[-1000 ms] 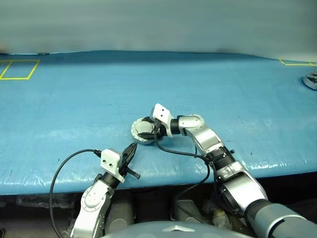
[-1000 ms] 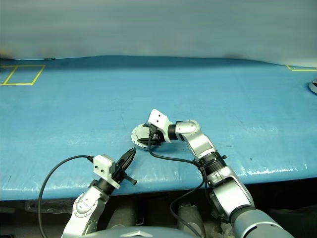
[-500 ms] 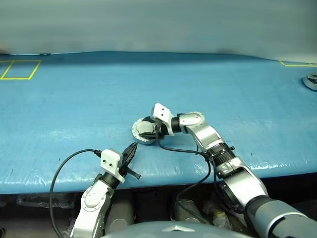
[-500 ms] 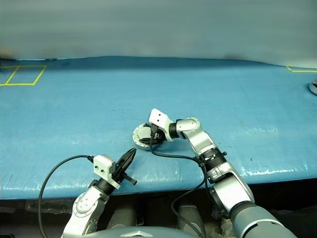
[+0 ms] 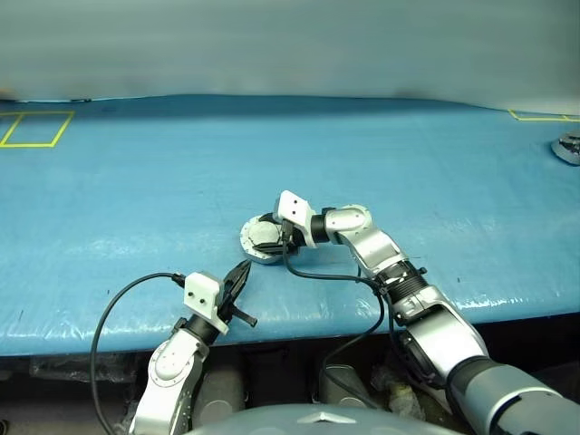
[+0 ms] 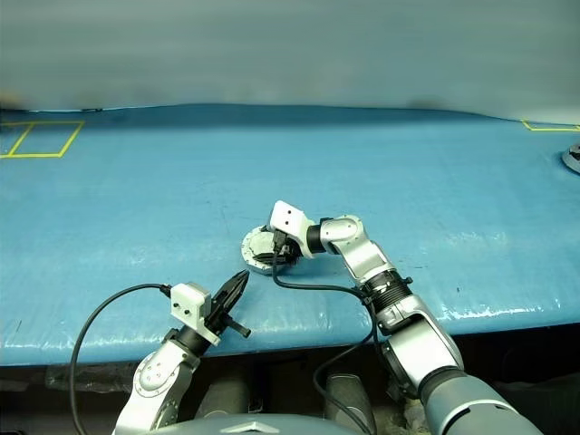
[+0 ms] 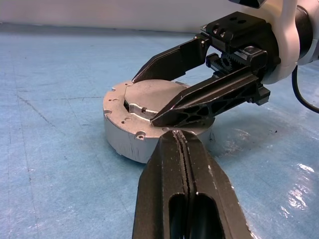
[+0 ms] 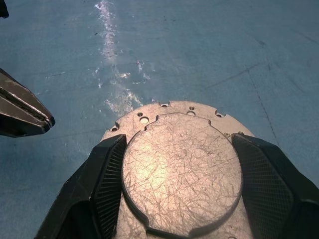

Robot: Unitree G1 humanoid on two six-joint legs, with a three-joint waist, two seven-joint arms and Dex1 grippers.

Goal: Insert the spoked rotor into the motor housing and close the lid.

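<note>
The right gripper [image 8: 179,199] has its two black fingers spread wide, one on each side of the lid's [image 8: 180,172] raised round middle. The lid lies shut on the motor housing [image 7: 122,137], just under that gripper on the blue table [image 5: 136,181]. The left gripper [image 7: 182,164] is closed and empty, near the housing.

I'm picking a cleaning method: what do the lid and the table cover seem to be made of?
The lid looks like bare cast or machined metal, probably aluminium: matte silver-grey, criss-crossed with fine scratches, small drilled holes along its rim. The table cover looks like glossy blue plastic sheeting: wrinkled, with bright glare streaks and scuffs.
</note>
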